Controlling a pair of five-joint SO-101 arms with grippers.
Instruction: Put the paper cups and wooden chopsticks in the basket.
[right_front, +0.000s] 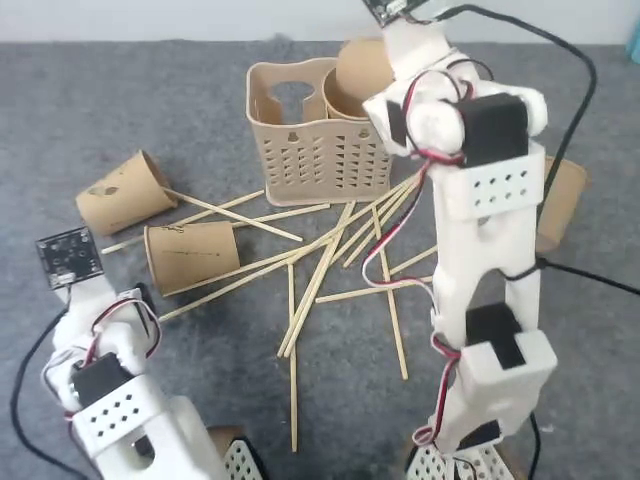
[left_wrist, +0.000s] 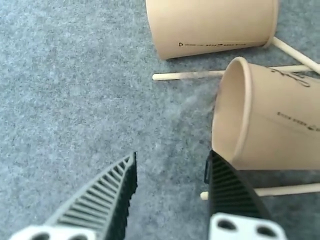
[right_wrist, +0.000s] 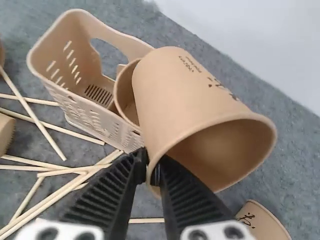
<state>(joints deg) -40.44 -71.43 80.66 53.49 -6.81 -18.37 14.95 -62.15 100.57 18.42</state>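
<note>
While my left claw (left_wrist: 171, 159) hangs part open over the grey mat (left_wrist: 75, 75), a tipped cup (left_wrist: 265, 120) lies just beside one finger (left_wrist: 227, 189), with chopsticks (left_wrist: 187, 75) scattered beyond. Farther off, my right claw (right_wrist: 149, 161) pinches a second cup (right_wrist: 195, 110) by its rim, right at the basket (right_wrist: 70, 75).

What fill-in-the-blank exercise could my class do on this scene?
1. The right gripper is shut on the ____ of a cup.
2. The left gripper is ____, with nothing between its fingers.
3. A second cup sits inside the ____.
Missing words: rim; open; basket.
</note>
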